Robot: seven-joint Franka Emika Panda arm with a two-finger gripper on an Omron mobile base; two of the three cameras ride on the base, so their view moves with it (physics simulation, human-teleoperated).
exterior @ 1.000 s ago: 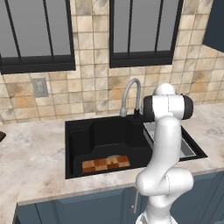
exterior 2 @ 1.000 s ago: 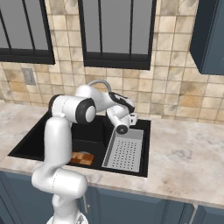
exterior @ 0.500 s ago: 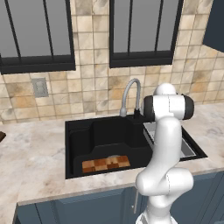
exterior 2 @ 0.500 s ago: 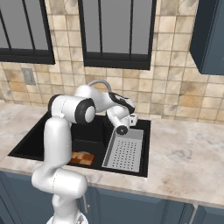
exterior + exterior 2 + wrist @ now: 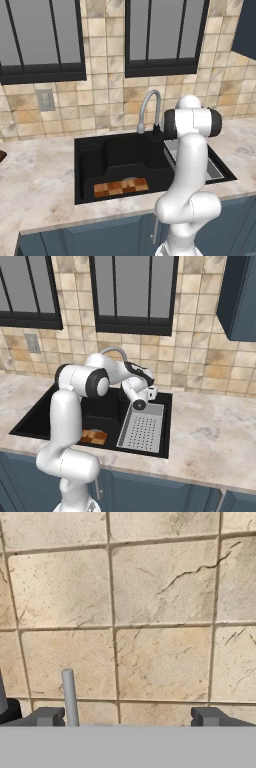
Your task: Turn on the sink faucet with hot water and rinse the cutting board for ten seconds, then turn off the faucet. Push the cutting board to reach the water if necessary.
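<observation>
cutting board (image 5: 121, 188) lies flat on the floor of the black sink (image 5: 100, 148), at its 6 o'clock edge. grey perforated drainer tray (image 5: 142, 428) fills the sink's 3 o'clock part. sink faucet (image 5: 148, 110) stands at 12 o'clock. gripper (image 5: 128, 717), fingers wide apart and holding nothing, faces the tiled wall (image 5: 160, 612) with the faucet's thin lever (image 5: 69, 697) just inside its left finger.
</observation>
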